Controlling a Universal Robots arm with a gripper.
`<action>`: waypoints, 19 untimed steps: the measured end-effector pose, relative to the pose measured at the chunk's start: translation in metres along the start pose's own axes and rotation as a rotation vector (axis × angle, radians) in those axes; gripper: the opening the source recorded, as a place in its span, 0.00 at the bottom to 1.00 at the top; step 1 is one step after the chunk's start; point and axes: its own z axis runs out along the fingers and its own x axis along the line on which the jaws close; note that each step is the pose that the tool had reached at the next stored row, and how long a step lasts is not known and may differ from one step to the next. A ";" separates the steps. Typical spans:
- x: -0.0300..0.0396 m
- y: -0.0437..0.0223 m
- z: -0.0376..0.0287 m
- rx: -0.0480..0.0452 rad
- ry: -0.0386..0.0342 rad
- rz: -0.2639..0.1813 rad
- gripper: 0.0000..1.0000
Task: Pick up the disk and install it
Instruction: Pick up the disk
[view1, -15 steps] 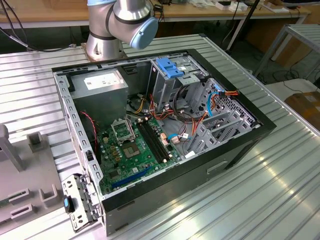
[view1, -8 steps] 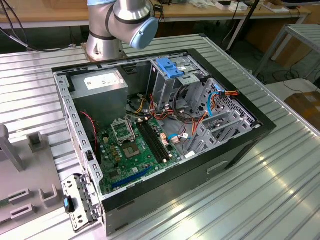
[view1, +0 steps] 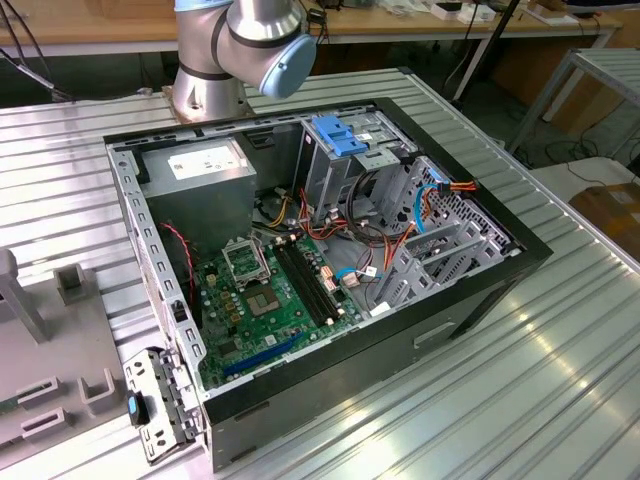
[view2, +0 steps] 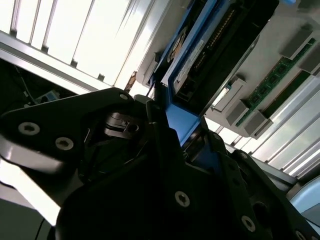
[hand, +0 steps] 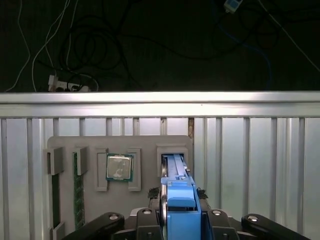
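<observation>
the table (view1: 560, 400) is ribbed bare metal, bright and glossy. the disk (hand: 175, 167) has smooth blue plastic rails with a slight shine. the hand (hand: 181, 210) looks matt black. the tray (hand: 145, 142) is dull, smooth grey, the processor (hand: 119, 166) capped in pale metal.

the tray (hand: 145, 142) is lying on the tabletop (hand: 250, 160); the processor (hand: 119, 166) is sitting between the disk (hand: 176, 167) and the memory sticks (hand: 78, 195).

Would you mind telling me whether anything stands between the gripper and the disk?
Nothing visible does. In the first wrist view the gripper is around the blue end of the disk, which stands on edge in a slot of the grey holder.
</observation>
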 end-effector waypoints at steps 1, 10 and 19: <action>0.0001 0.0000 -0.0029 0.0000 0.0001 0.000 0.37; 0.0009 -0.0006 -0.0467 0.0019 0.0012 0.000 0.37; 0.0019 -0.0011 -0.0876 0.0022 0.0018 0.000 0.37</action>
